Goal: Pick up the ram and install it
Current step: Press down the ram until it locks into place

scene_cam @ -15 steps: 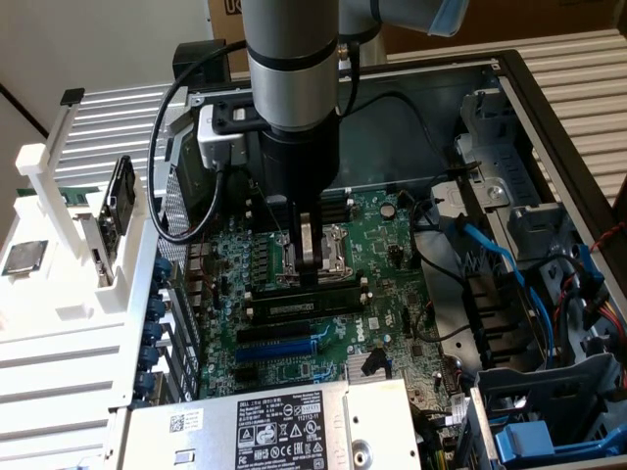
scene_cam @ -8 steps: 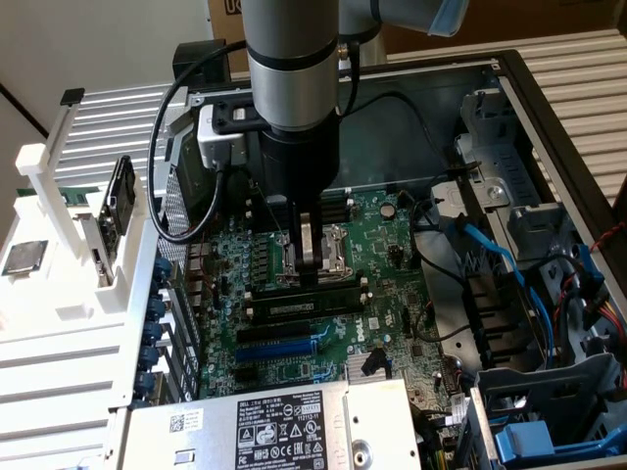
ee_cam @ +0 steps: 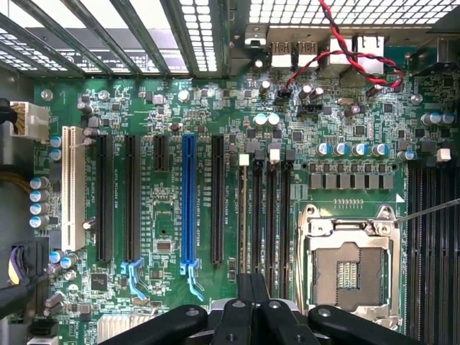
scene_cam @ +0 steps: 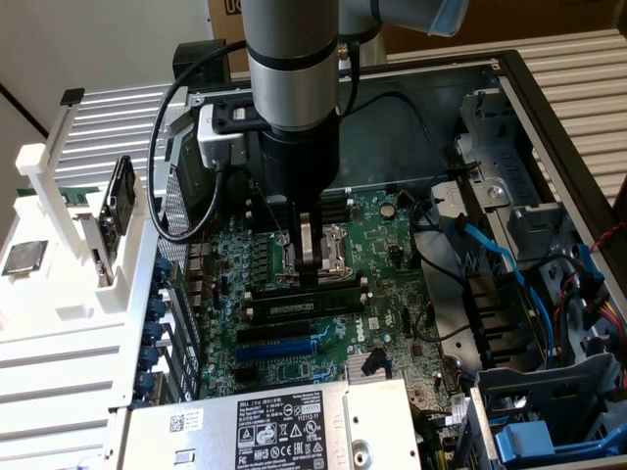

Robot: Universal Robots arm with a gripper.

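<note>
The ram [scene_cam: 299, 305] stands in one of the black memory slots on the green motherboard [scene_cam: 392, 245], just in front of the CPU socket [scene_cam: 318, 257]. In the wrist view the ram [ee_cam: 242, 215] appears edge-on as a thin strip in the slot nearest the blue slot [ee_cam: 188, 201]. My gripper [scene_cam: 313, 279] hangs straight down over the ram's middle, fingers shut together with nothing between them. Its black fingertips [ee_cam: 246, 287] sit right over the ram's top edge. I cannot tell whether they touch it.
A white parts rack [scene_cam: 59, 294] stands at the exterior view's left. The power supply [scene_cam: 265, 426] lies at the case's near edge. Blue and black cables [scene_cam: 490, 255] and a drive cage [scene_cam: 549, 411] crowd the exterior view's right. Red and black wires [ee_cam: 345, 50] cross the board's edge.
</note>
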